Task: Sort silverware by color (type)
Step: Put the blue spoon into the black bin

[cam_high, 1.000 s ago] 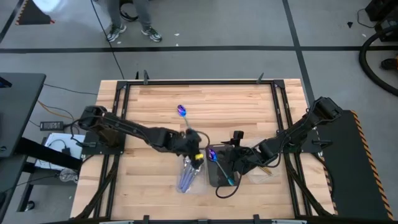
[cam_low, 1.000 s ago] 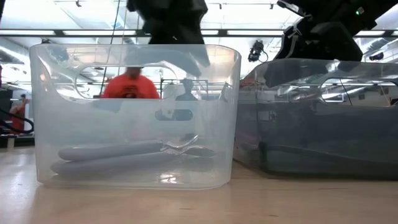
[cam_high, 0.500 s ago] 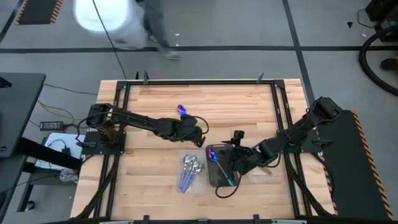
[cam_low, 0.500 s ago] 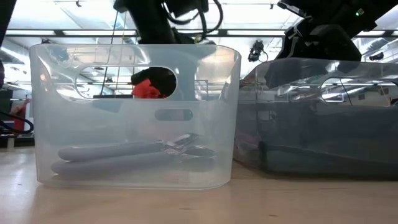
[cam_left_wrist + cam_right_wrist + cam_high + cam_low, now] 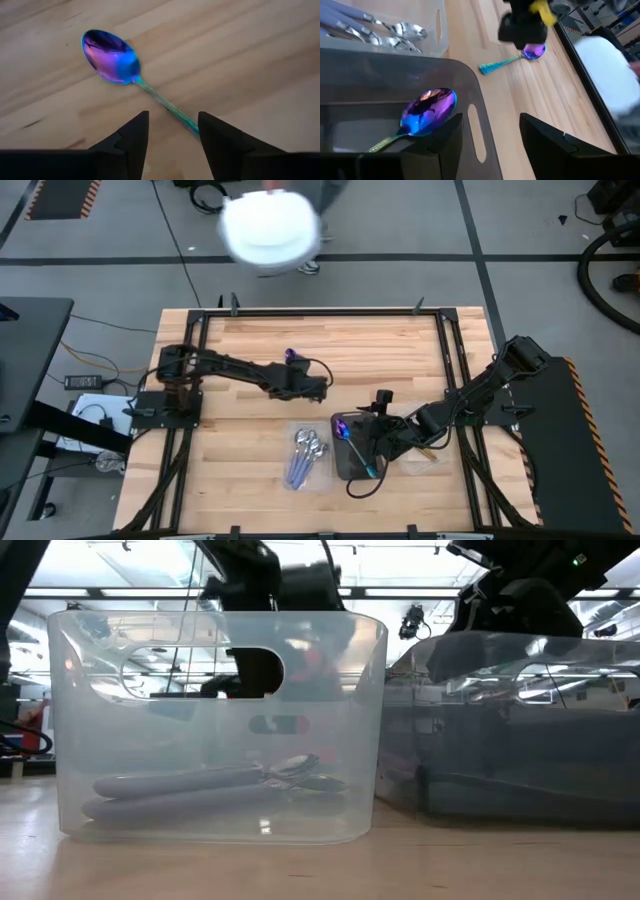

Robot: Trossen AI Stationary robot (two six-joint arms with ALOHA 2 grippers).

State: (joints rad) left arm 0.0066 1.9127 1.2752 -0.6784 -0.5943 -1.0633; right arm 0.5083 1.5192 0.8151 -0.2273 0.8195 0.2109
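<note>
- Left gripper [image 5: 170,131]: low over the wooden counter [image 5: 400,345], jaws wide, straddling the teal handle of 1 iridescent purple-blue spoon [image 5: 111,62] lying flat, not gripped.
- Right gripper [image 5: 487,135]: over the dark tray [image 5: 380,70], jaws wide, empty.
- Dark tray: holds 1 iridescent spoon [image 5: 427,112].
- Clear tray [image 5: 215,725]: holds silver spoons [image 5: 308,450], just beside the dark tray.

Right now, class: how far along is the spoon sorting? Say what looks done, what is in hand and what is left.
Done: silver spoons lie in the clear tray, one iridescent spoon in the dark tray.
In hand: nothing; the open left gripper hovers by the loose iridescent spoon on the table; the right gripper waits, open, over the dark tray.
Left: that spoon.
</note>
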